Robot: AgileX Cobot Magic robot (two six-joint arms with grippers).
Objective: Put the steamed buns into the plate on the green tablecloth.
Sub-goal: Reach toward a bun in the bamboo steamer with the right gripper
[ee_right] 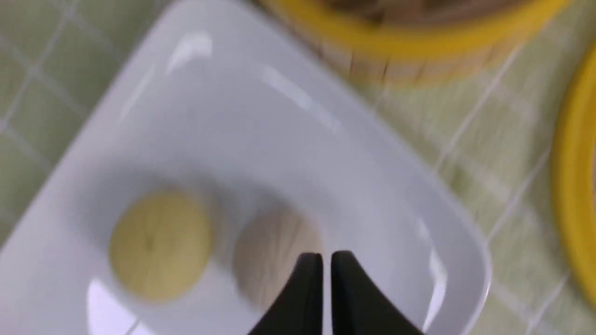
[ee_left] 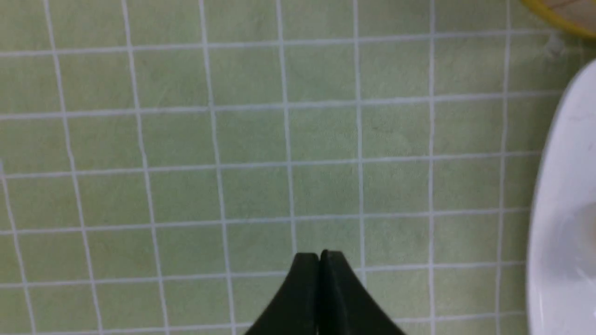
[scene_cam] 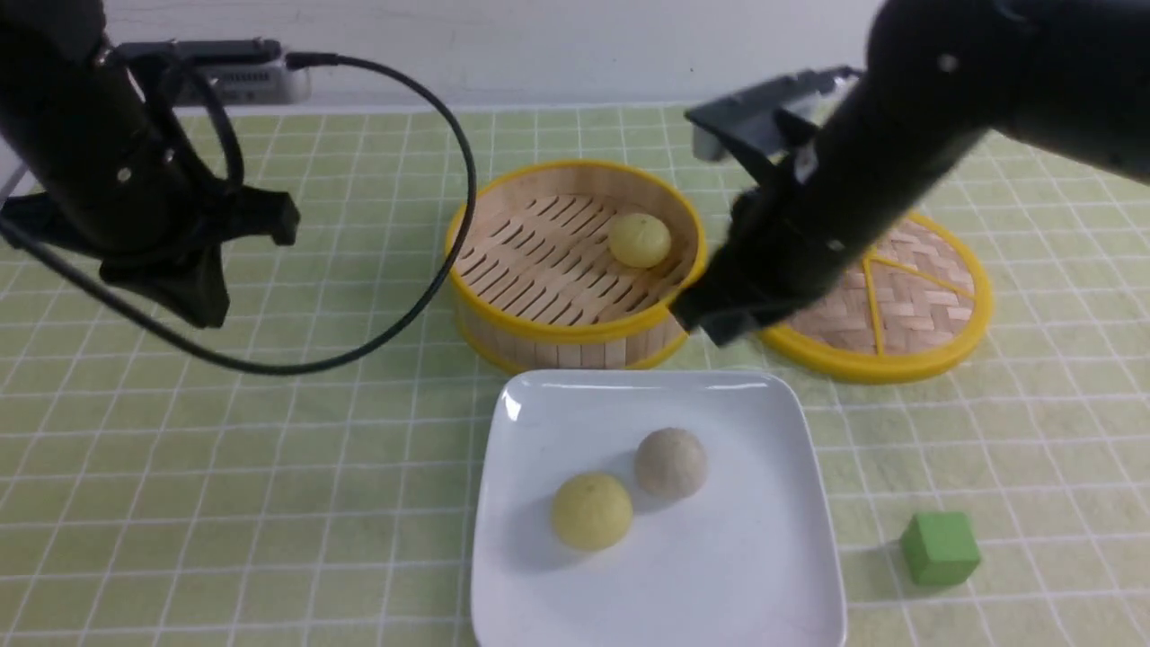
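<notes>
- Sitting on the plate (scene_cam: 539, 413): pale yellow bun (scene_cam: 591, 510) nearer the robot, beige-grey bun (scene_cam: 671, 462) just behind it to the right. Can't tell whether the two touch or are only very close.
- In the steamer basket (scene_cam: 557, 334): third bun (scene_cam: 640, 240), also pale yellow, on the slats toward the back right, near the wall.
- Plate is white and square with rounded corners. It lies flat on the green tablecloth (scene_cam: 269, 467), directly in front of the basket, far edge near the basket's front wall.
- Right gripper (ee_right: 326, 257) hangs above the plate's far right corner, showing between basket and lid in the front view. Its fingers are nearly together with a thin gap, nothing pinched. The right wrist view is blurred; the tips show over the edge of the beige-grey bun.
- Left gripper (ee_left: 319, 255) is well left of the plate, above bare cloth, fingers pressed together and empty.
- Woven lid (scene_cam: 898, 305) lies flat just right of the basket, partly hidden by the right arm.
- Green cube (scene_cam: 940, 548) sits on the cloth to the right of the plate's near right corner, apart from it.
- Black cable (scene_cam: 454, 180) loops from the left arm and crosses the basket's left rim in the front view.
- Cloth covers the worktop back to the wall.
</notes>
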